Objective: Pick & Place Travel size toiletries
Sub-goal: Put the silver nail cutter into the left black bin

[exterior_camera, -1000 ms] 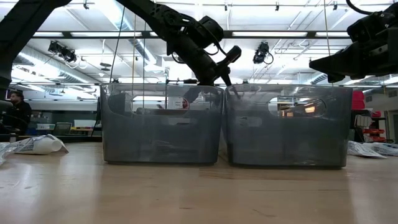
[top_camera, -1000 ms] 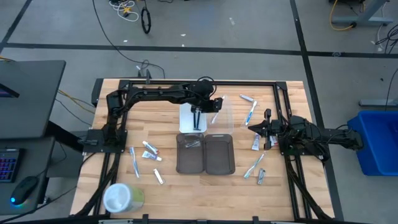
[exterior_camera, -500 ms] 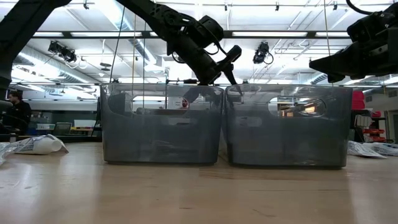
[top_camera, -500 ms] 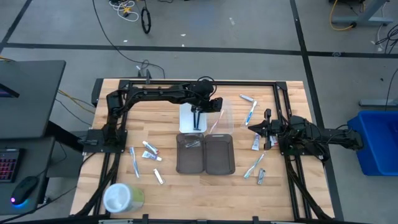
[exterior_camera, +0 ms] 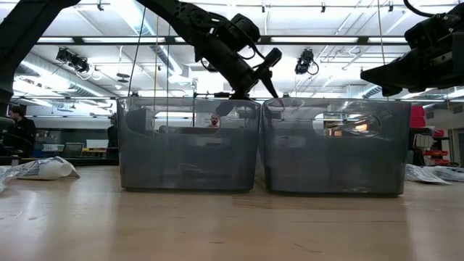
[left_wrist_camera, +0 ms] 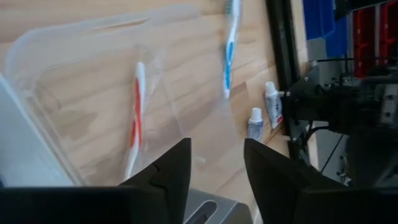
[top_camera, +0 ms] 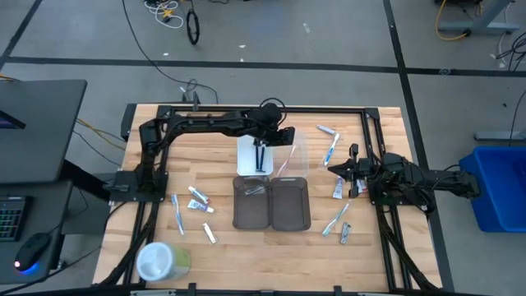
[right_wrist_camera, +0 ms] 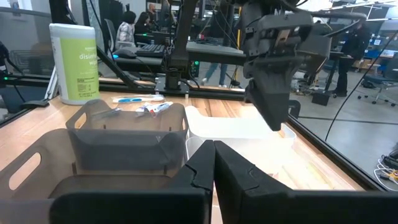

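A red-marked toothbrush (left_wrist_camera: 135,111) lies in the clear tray (left_wrist_camera: 74,68); the left gripper (left_wrist_camera: 214,163) hangs over it, jaws apart and empty. Several toothbrushes and tubes lie loose on the table (top_camera: 222,255), so most remains; the right gripper (top_camera: 335,168) waits shut at the right

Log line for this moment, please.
left tool: open, empty, above clear tray | red toothbrush: in clear tray | right tool: shut, waiting

Overhead camera looks straight down on the pale wooden table (top_camera: 222,255); a tabletop camera faces two smoky grey plastic bins (exterior_camera: 188,145) at frame centre, close. Wrist cameras apparently share the clear plastic tray (left_wrist_camera: 81,74) area.
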